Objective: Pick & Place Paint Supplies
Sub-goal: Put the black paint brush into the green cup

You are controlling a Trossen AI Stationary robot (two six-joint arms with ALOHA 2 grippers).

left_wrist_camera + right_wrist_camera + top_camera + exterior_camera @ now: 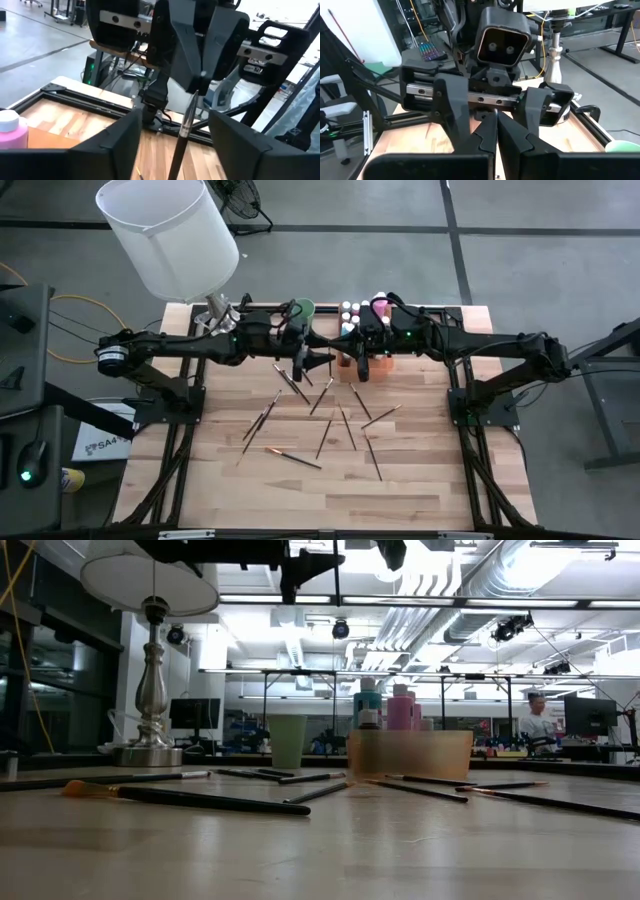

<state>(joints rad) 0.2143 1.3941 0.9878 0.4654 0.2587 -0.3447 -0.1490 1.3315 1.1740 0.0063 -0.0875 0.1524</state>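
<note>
In the upper left of the high view, a white lampshade (165, 230) on a silver base (152, 690) stands at the far left corner of the wooden table (430, 480). The left arm reaches in from the left edge of the frame. Its left gripper (322, 362) sits just left of centre, above the far part of the table. The left wrist view shows its fingers (120, 137) spread wide, gripping nothing, with one paintbrush (185, 122) hanging upright in the gap between them. That paintbrush is clamped at its top end by the right gripper (198, 82), whose fingers are pressed fully together; the right wrist view shows the same closed pair facing the left gripper head-on. A green cup (301, 309) stands at the far edge, behind the left gripper. Loose paintbrushes (295, 459) lie scattered across the centre of the table, below both grippers in the frame. Just right of centre, an orange box (368, 367) stands on the table, with the paint bottles (350, 311) grouped at and behind it; a pink bottle (380, 305) is among them. The right arm enters from the right edge of the frame. At the far right of the low view, a person (540, 718) is in the room beyond the table.
</note>
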